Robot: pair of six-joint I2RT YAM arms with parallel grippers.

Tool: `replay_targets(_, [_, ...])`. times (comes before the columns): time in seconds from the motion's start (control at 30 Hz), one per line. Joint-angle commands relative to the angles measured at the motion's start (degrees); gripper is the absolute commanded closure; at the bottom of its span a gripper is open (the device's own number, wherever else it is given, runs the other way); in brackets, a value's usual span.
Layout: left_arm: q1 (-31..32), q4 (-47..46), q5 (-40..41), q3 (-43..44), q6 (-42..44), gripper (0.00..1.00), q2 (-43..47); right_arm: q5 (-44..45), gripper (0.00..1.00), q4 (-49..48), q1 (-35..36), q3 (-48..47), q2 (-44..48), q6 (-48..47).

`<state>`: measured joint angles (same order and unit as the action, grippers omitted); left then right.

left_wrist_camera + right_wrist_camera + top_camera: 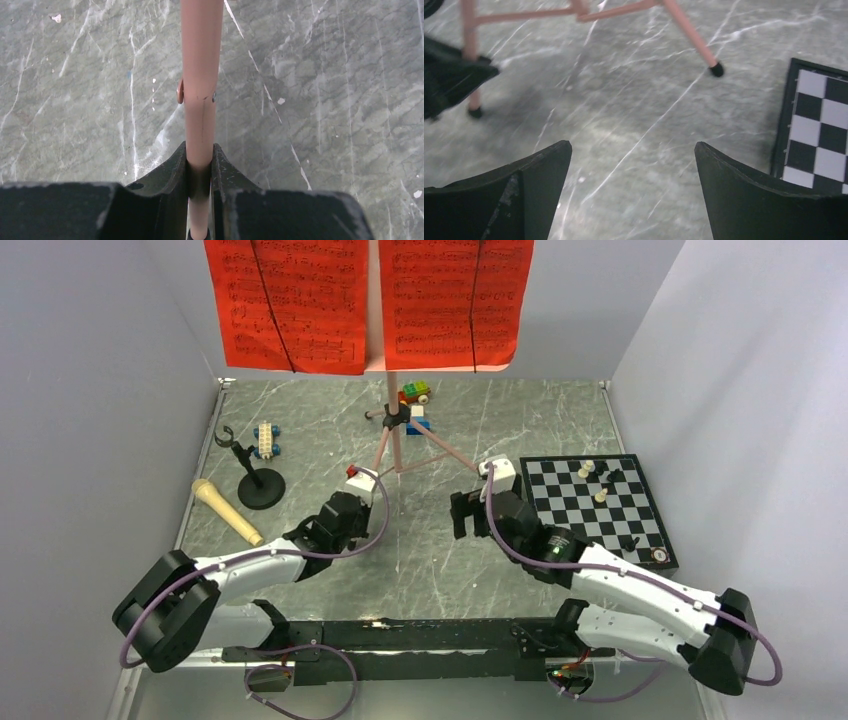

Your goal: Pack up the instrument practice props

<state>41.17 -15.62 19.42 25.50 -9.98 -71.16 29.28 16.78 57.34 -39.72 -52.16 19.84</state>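
Observation:
The pink tripod music stand (393, 435) stands mid-table, with two red sheet-music pages (287, 302) on its desk at the top of the view. My left gripper (200, 161) is shut on the stand's near-left leg (201, 75), low down. In the top view the left gripper (374, 480) sits at that leg. My right gripper (633, 147) is open with nothing between its jaws, over bare table in front of the stand's right leg (690, 37). The beige microphone (228, 512) lies at the left, beside the black round-base mic stand (258, 485).
A chessboard (640, 525) with a few pieces lies at the right, close to my right arm. Toy block cars sit behind the stand (415, 392) and at the back left (266, 440). Grey walls close in three sides.

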Motion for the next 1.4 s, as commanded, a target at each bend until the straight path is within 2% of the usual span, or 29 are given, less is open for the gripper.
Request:
replay_targets(0.0, [1.28,2.09,1.17,-2.19,-4.03,1.00,2.92,0.20,0.02,-17.95,-5.71,1.95,-3.32,-8.16])
replay_targets(0.1, [1.62,1.83,1.09,-2.47,-4.32,1.00,3.15,-0.58,0.04,-26.69,-8.38,0.93,-9.59,-13.95])
replay_targets(0.23, [2.14,1.98,0.85,-2.05,-4.67,1.00,3.43,-3.99,0.09,-32.11,-11.26,-3.67,-20.06,-18.86])
replay_targets(0.43, [2.79,2.75,1.41,-2.94,-5.52,1.00,4.89,-5.66,0.15,-33.25,-13.01,-11.63,-30.68,-22.29])
replay_targets(0.57, [3.07,3.00,2.05,-4.18,-6.08,1.00,5.86,-6.35,0.19,-33.82,-13.46,-14.31,-35.01,-23.65])
replay_targets(0.7, [3.22,2.70,2.61,-5.18,-6.37,1.00,6.60,-7.13,0.27,-33.84,-14.12,-15.74,-37.96,-24.55])
replay_targets(0.83, [3.33,2.26,2.64,-5.41,-6.44,1.00,6.31,-9.47,0.38,-34.11,-14.84,-15.95,-38.98,-23.91])
replay_targets(1.0, [3.49,1.88,2.44,-5.10,-6.38,1.00,5.51,-9.76,0.79,-31.59,-14.81,-17.66,-40.32,-23.55])
replay_targets(1.1, [3.55,1.67,2.38,-5.30,-6.63,1.00,5.46,-9.15,0.97,-29.89,-14.78,-17.94,-39.97,-22.73])
replay_targets(1.13, [3.57,1.65,2.33,-5.43,-6.78,1.00,5.54,-9.22,1.00,-29.75,-14.76,-17.56,-39.38,-22.43])
replay_targets(1.37, [3.89,1.60,1.94,-6.52,-7.40,1.00,7.20,-8.91,1.00,-29.09,-12.86,-12.34,-34.64,-18.10])
